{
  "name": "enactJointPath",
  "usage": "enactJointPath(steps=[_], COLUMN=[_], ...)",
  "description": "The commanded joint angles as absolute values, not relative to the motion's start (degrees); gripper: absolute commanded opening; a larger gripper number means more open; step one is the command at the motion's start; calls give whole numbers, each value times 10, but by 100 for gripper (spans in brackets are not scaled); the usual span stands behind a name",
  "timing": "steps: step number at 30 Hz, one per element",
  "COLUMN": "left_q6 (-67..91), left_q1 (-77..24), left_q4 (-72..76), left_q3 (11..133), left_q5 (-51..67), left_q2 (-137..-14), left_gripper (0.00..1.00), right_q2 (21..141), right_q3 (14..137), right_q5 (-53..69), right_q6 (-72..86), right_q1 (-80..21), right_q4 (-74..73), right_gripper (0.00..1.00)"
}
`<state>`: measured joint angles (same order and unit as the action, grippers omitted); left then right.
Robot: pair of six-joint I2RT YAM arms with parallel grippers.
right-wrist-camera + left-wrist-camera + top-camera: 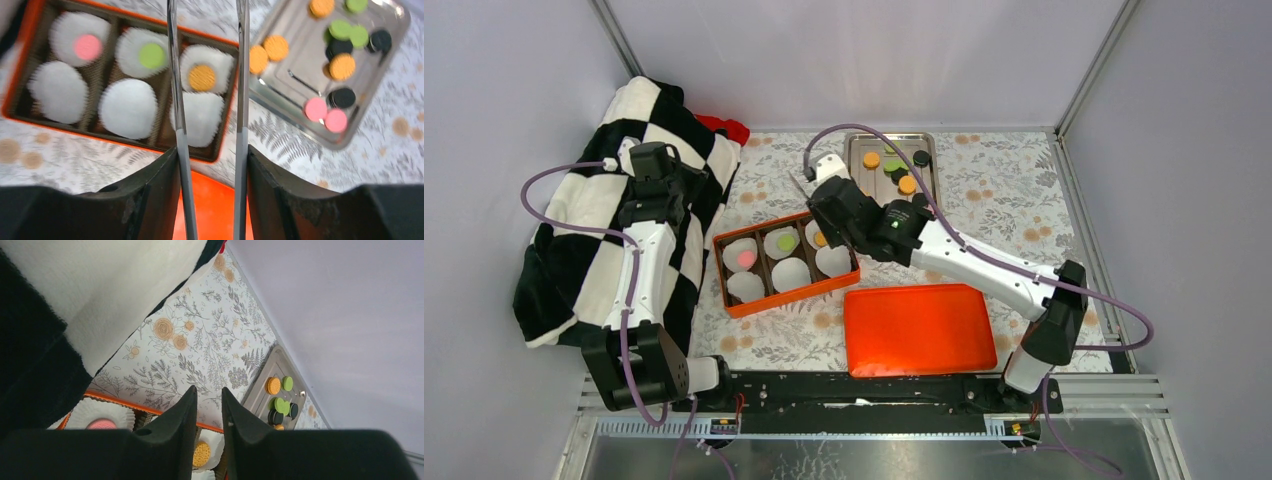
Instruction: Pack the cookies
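Right gripper [212, 150] is clamped on a pair of thin metal tongs [177, 100]; the blades stand apart with nothing between them. They hang over the right end of the orange box [794, 295]. Three cookies are packed in the far row, each in a paper cup: pink cookie [88, 47], green cookie [152, 55], orange cookie [202, 77]. The three near cups [128, 108] are empty. The loose cookies [342, 66] lie on the steel tray [295, 65] just beyond the box. Risks: some tray cookies overlap or stack, so the tongs may lift two or nudge a neighbour; smooth blades may let a flat disc slip out on the way; a blade coming down could snag a fluted cup edge or a divider and drag the cup out of place. Room: only a narrow strip of tablecloth separates box and tray, the tray's raised rim blocks a low sideways approach, and the orange lid [919, 328] lies just near of the box under the right arm. Left gripper [209, 395] is part open and empty over the checkered blanket [604, 200], well apart from the box.
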<state>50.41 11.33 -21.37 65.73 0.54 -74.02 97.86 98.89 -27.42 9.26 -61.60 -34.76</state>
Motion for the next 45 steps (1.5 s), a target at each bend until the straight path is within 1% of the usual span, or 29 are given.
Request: enactJointPath(steps=[1, 3, 7, 11, 14, 17, 24, 30, 40, 45], left_q6=[504, 504, 507, 508, 508, 508, 511, 514, 517, 518], left_q1=[117, 118, 117, 115, 115, 115, 116, 114, 114, 113], left_q4=[-181, -178, -173, -171, -171, -171, -172, -166, -165, -164], left_q3=[649, 647, 645, 645, 645, 644, 646, 641, 638, 638], left_q5=[32, 38, 47, 52, 50, 50, 55, 63, 67, 73], left_q2=[-748, -751, -756, -759, -758, -759, -764, -766, -755, -757], left_gripper=[29, 29, 29, 29, 29, 29, 29, 29, 29, 29], right_q2=[972, 961, 950, 962, 976, 980, 949, 923, 898, 912], right_q3=[908, 859, 806, 788, 789, 782, 724, 688, 692, 690], right_q5=[-312, -305, -289, -263, -240, -216, -170, -191, -205, -204], right_q6=[135, 148, 161, 164, 168, 176, 202, 208, 211, 213], right_q1=[-557, -528, -465, -407, -387, -384, -383, -383, -383, -383], right_q4=[-357, -347, -324, -310, -313, -319, -318, -318, -351, -350], right_gripper=[52, 52, 52, 51, 51, 51, 51, 52, 52, 52])
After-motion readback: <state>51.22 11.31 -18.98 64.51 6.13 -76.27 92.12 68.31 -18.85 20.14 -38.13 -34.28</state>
